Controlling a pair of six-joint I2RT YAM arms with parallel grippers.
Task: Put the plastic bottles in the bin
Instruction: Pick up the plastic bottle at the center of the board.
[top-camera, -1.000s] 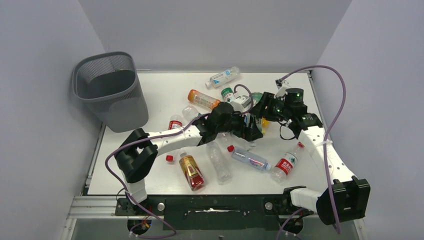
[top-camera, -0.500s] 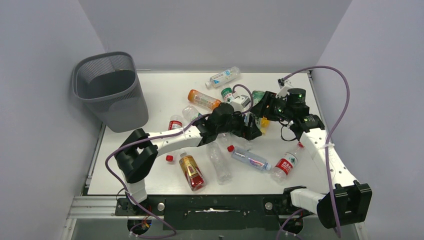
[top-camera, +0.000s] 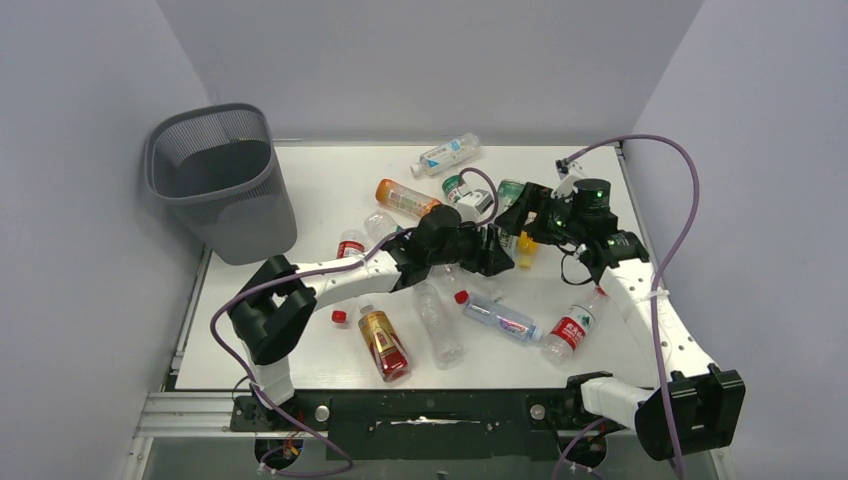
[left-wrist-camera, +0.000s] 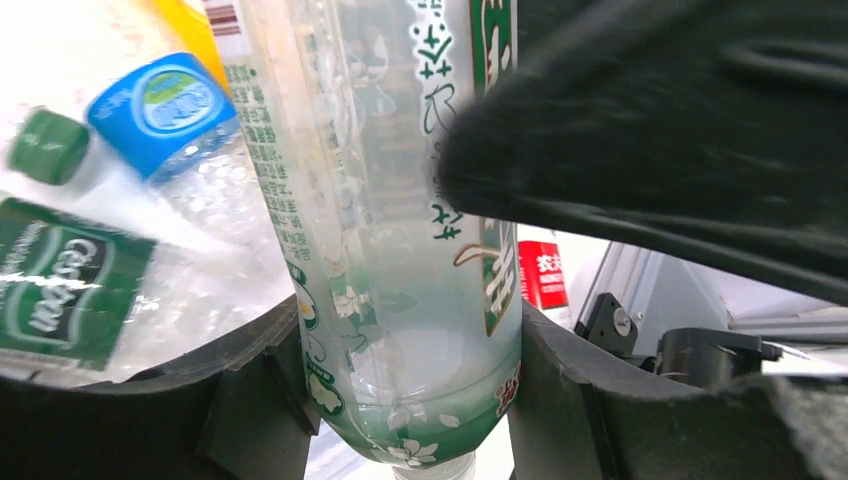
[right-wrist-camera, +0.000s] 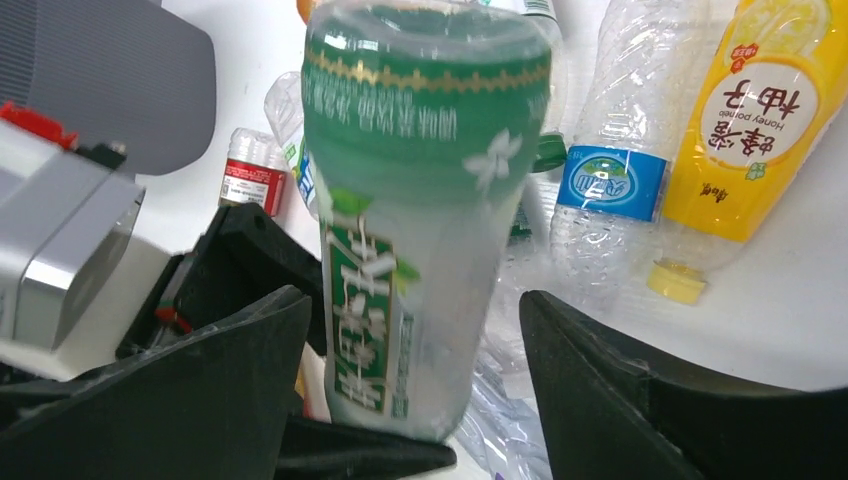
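Green-label bottle (right-wrist-camera: 420, 230): mid-table, among the other plastic bottles (top-camera: 437, 325).
Left gripper (left-wrist-camera: 410, 380): clamped on it, touching both its sides.
Right gripper (right-wrist-camera: 415, 300): spread wide either side of it, gaps showing.
Bin (top-camera: 240, 225): far left, well apart from both grippers.

Left arm (top-camera: 340, 280) extends forward and to the right, wrist near mid-table. Left gripper (left-wrist-camera: 410, 390) is clamped on both sides of a green-labelled bottle (left-wrist-camera: 380, 200). Right arm (top-camera: 640, 300) reaches forward, wrist turned leftward. Right gripper (right-wrist-camera: 412, 320) fingers are spread wide, straddling the bottle without contact.
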